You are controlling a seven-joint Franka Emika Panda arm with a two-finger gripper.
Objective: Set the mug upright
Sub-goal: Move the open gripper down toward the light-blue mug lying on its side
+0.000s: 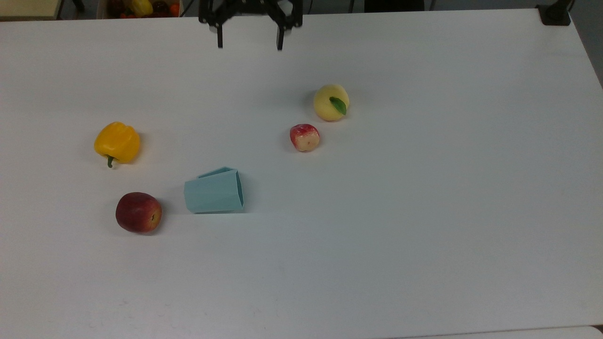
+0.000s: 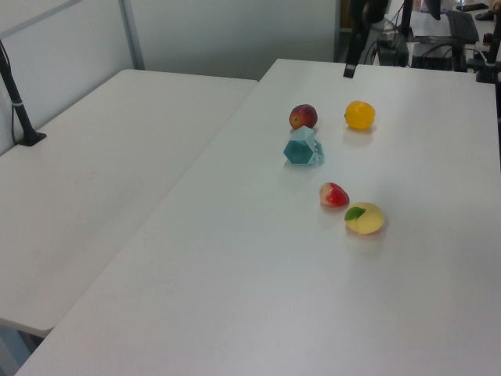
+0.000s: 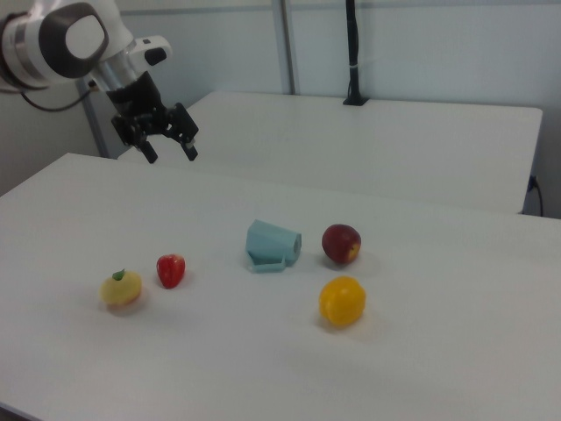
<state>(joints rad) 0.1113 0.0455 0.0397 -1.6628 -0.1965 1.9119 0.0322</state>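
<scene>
— Where was the mug (image 1: pixel 214 191)?
— On its side on the surface (image 1: pixel 424 188), in the top view between the dark red apple (image 1: pixel 138 212) at left and the red-and-cream fruit (image 1: pixel 305 137) further right.
— And the end effector (image 1: pixel 249 42)?
— Above the far edge, fingers spread wide, holding nothing.

Mug: a pale teal-blue faceted plastic mug (image 2: pixel 302 149) lay on its side on the white table (image 2: pixel 258 274), its hexagonal end facing the camera.
Dark red apple: a round dark red apple (image 2: pixel 303 117) sat just beside the mug, at its 12 o'clock.
Yellow pepper: a glossy yellow bell pepper (image 2: pixel 359 115) rested at the mug's 2 o'clock.
Red-and-cream fruit: a small red-and-cream fruit (image 2: pixel 333 195) lay at the mug's 5 o'clock.
Pale yellow fruit: a pale yellow fruit with a green leaf (image 2: pixel 365 218) sat near it, at its 4 o'clock.
Gripper: a dark finger (image 2: pixel 349 69) hung over the table's far edge.
</scene>
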